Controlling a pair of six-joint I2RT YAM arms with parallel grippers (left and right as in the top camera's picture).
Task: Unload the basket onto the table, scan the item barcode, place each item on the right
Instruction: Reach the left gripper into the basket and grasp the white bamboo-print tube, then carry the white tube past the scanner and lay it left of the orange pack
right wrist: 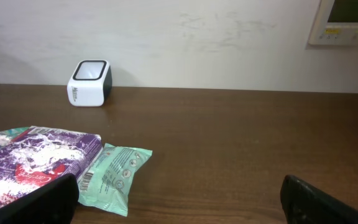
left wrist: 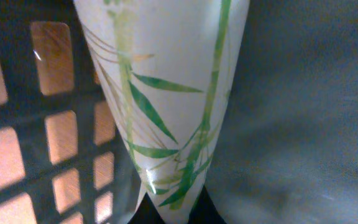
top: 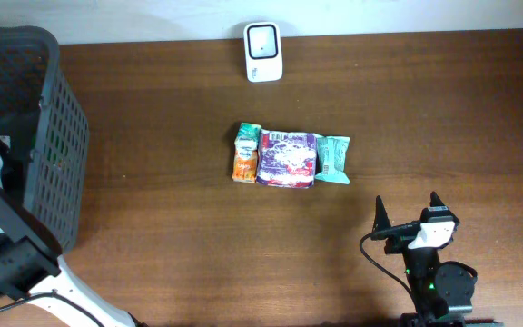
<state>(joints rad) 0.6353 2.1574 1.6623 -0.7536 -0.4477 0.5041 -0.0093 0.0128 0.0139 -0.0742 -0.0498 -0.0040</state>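
The left end effector (left wrist: pixel 169 215), inside the black mesh basket (top: pixel 62 136) at nine o'clock, clamps a glossy bamboo-print pack (left wrist: pixel 166 81). The right end effector (top: pixel 409 216) gapes at five o'clock.

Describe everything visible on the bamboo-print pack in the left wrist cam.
The bamboo-print pack is a white, glossy film wrap printed with green bamboo stems and leaves. It fills the left wrist view, narrowing downward to where the left pincer is shut on it. Behind it is the dark mesh basket wall; no barcode shows on this face.
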